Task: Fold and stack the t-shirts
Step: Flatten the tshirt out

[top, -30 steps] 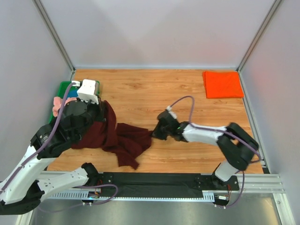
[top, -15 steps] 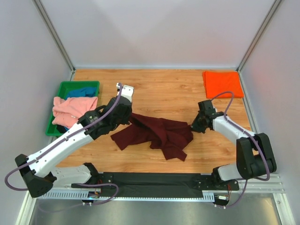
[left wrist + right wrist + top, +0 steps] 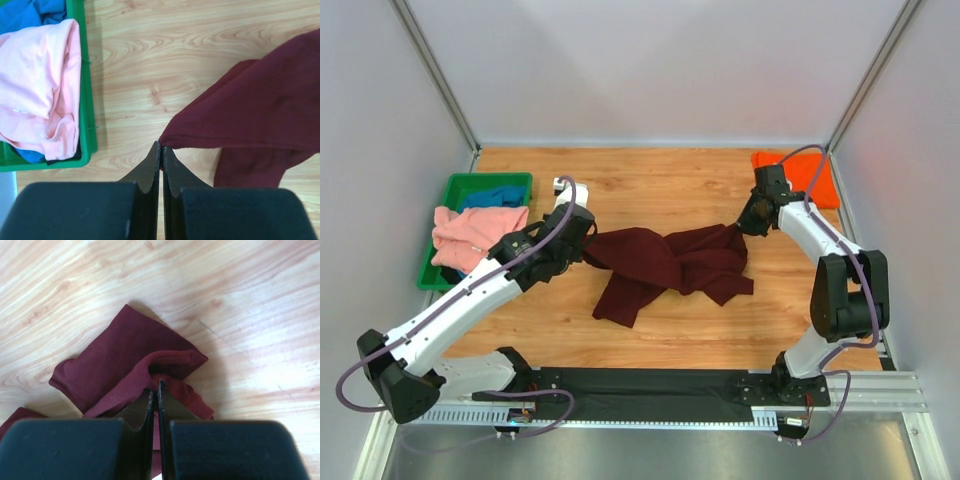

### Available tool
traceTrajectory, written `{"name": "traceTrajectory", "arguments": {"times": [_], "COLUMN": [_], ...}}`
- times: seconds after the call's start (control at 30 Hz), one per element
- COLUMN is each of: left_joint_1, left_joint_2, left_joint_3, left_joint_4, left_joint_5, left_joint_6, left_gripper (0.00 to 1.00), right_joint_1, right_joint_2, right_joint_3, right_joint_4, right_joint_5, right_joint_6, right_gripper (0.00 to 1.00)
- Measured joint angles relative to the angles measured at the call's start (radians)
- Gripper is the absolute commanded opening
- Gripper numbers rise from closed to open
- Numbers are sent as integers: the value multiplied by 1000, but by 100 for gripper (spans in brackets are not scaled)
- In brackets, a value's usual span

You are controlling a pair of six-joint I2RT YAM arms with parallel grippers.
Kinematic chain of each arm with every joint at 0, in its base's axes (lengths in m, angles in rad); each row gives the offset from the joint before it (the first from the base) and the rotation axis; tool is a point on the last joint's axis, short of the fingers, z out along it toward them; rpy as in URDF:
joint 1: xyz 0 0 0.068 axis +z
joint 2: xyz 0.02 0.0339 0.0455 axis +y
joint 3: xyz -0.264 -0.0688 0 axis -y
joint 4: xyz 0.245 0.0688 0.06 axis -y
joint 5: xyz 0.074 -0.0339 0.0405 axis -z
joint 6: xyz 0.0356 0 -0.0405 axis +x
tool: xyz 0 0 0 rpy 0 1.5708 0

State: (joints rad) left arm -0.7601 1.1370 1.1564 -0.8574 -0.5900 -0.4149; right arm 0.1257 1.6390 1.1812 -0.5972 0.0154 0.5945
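Step, as judged: spreading. Left gripper (image 3: 161, 149) and right gripper (image 3: 154, 387) each pinch the maroon t-shirt (image 3: 665, 262), still bunched. Next probably: draw apart, lay flat on tabletop (image 3: 650, 190).

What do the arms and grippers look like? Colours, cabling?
Both look alike: the left arm and right arm have white links with black joints and bases. A lilac cable loops loosely along each. The left gripper and right gripper are matte black, with two flat fingers tapering to thin tips. No markings are visible.
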Motion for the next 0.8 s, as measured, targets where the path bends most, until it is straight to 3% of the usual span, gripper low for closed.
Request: {"name": "traceTrajectory", "arguments": {"times": [0.4,0.47,0.5,0.53,0.63,0.8], "left_joint_1": [11,11,11,11,11,11], "left_joint_2": [34,34,33,33,31,30], "left_joint_3": [41,48,48,48,48,48], "left_joint_4": [-119,-123,-124,-124,-117,-95], "left_joint_5": [-64,-64,-62,-57,-9,73], "left_joint_6": [21,28,32,38,58,68], "left_gripper": [0,0,0,0,0,0], "right_joint_1": [-48,-48,-48,-48,-48,-72], "right_joint_2": [62,64,64,63,58,-21], "right_joint_3": [137,137,137,138,148,142], "right_joint_4": [-54,-57,-58,-62,-111,-189], "right_joint_5": [36,35,35,35,47,71], "right_joint_6": [-33,-41,-45,-46,-44,-37], "right_gripper": [3,10,18,34,52,54]}}
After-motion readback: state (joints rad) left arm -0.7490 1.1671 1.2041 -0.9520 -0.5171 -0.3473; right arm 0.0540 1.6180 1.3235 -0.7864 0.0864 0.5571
